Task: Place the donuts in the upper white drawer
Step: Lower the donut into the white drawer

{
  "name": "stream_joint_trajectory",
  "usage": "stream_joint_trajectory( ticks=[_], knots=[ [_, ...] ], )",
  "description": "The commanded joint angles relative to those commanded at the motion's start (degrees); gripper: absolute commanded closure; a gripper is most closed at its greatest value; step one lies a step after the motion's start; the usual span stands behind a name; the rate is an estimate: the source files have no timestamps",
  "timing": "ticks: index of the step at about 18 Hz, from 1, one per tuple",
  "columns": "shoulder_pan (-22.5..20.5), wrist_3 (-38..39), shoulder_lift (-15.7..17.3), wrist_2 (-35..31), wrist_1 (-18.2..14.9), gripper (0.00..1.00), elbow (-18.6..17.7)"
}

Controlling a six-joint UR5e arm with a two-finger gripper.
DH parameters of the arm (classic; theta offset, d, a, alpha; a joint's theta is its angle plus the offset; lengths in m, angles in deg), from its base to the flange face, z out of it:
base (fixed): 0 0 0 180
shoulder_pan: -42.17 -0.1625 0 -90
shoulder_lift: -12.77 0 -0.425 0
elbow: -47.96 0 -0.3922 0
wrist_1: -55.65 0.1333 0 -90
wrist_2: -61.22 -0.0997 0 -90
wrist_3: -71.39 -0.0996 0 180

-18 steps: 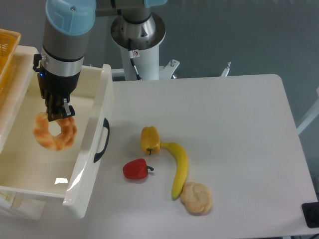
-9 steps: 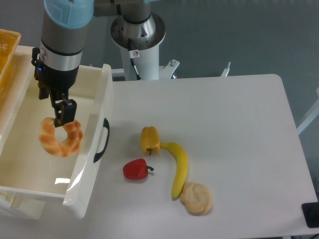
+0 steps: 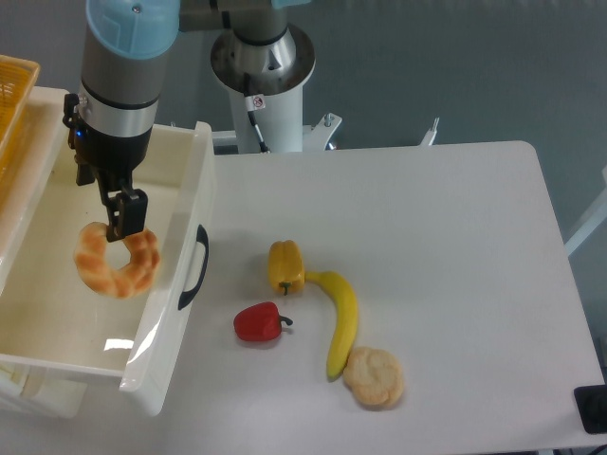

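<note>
The donut (image 3: 117, 262), a golden-tan glazed ring, hangs from my gripper over the upper white drawer (image 3: 173, 237), which is pulled open at the left and has a black arched handle (image 3: 194, 268) on its front panel. My gripper (image 3: 114, 218) points down over the drawer, directly above the donut's upper edge. Its dark fingers (image 3: 125, 212) appear spread, but the donut still hangs from them. One finger is partly hidden behind the wrist.
On the table right of the drawer lie a yellow pepper (image 3: 285, 266), a red pepper (image 3: 259, 323), a banana (image 3: 341, 322) and a pale bun (image 3: 374, 377). A yellow-orange woven basket (image 3: 14, 95) sits at the far left. The robot's base (image 3: 263, 66) stands behind.
The donut has shifted down and slightly right but still hangs from the fingers over the drawer. The gripper has opened and risen a little.
</note>
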Motion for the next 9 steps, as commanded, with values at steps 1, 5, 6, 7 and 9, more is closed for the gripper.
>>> stream_joint_trajectory(
  ticks=[1, 5, 6, 7, 9],
  knots=[
    [0.2, 0.0, 0.0, 0.0, 0.0, 0.00, 0.0],
    [1.1, -0.1, 0.4, 0.2, -0.2, 0.00, -0.2],
    [1.1, -0.1, 0.3, 0.1, -0.2, 0.00, -0.2],
    [1.1, -0.1, -0.2, -0.1, -0.2, 0.00, -0.2],
    [0.6, -0.6, -1.1, -0.2, 0.0, 0.00, -0.4]
  ],
)
